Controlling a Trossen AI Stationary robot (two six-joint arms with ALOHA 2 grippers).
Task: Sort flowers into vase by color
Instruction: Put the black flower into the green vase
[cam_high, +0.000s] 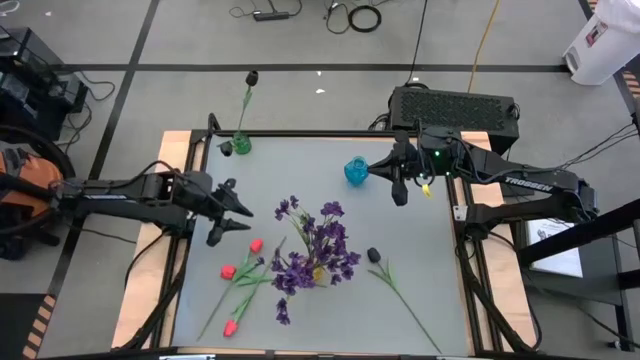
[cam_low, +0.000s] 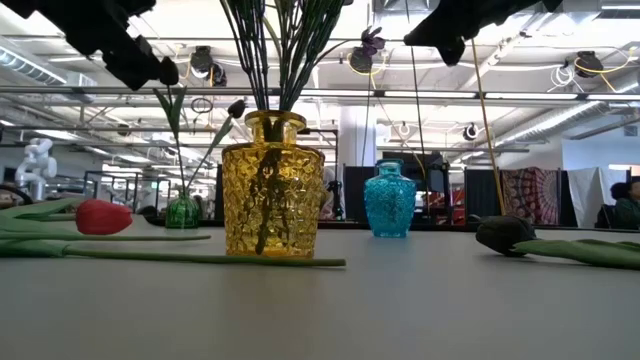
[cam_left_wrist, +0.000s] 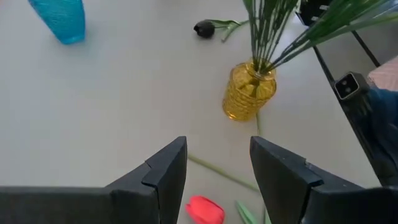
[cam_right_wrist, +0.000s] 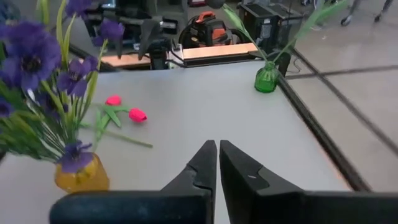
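The left gripper (cam_high: 232, 213) hangs with its jaws partly open and nothing between them, above the table (cam_high: 420, 250) to the left of the yellow vase (cam_low: 271, 185), which already holds the purple sprays (cam_high: 315, 250). Three red tulips (cam_high: 240, 272) lie just left of that vase, below the left gripper. The right gripper (cam_high: 400, 196) is closed and empty, hovering beside the blue vase (cam_high: 356, 171). A black-headed bloom (cam_high: 373, 255) lies right of the yellow vase; another stands in the green vase (cam_high: 240, 144) at the table's far left corner.
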